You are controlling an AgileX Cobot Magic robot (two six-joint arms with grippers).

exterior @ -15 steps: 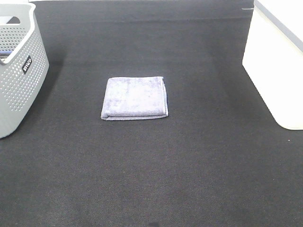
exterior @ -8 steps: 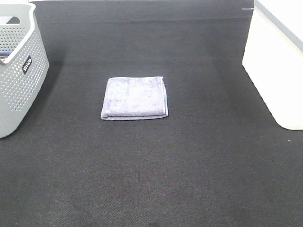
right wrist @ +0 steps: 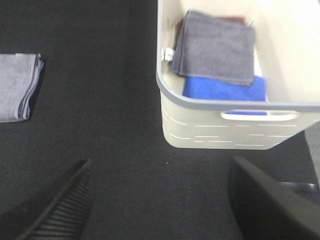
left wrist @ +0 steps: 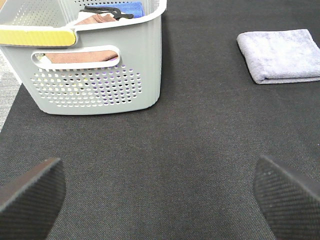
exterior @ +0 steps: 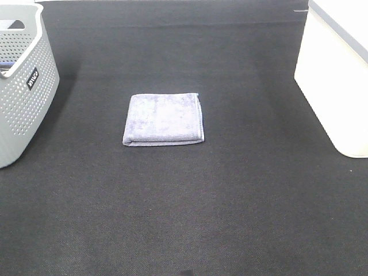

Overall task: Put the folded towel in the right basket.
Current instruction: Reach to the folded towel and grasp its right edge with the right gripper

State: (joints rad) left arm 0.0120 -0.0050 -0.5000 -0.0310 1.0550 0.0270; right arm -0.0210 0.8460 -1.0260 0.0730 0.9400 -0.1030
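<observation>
Dark mat, folded towel, right basket holding grey cloth, blue cloth, left gripper spread, right gripper spread

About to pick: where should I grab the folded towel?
Pinch the folded towel by its right edge, coming down with the right gripper. It lies flat on the mat, so only an edge offers purchase, and that one faces the right basket.

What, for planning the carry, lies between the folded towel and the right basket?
Only bare black mat separates the folded lavender towel from the cream plastic basket; exterior high view.
</observation>
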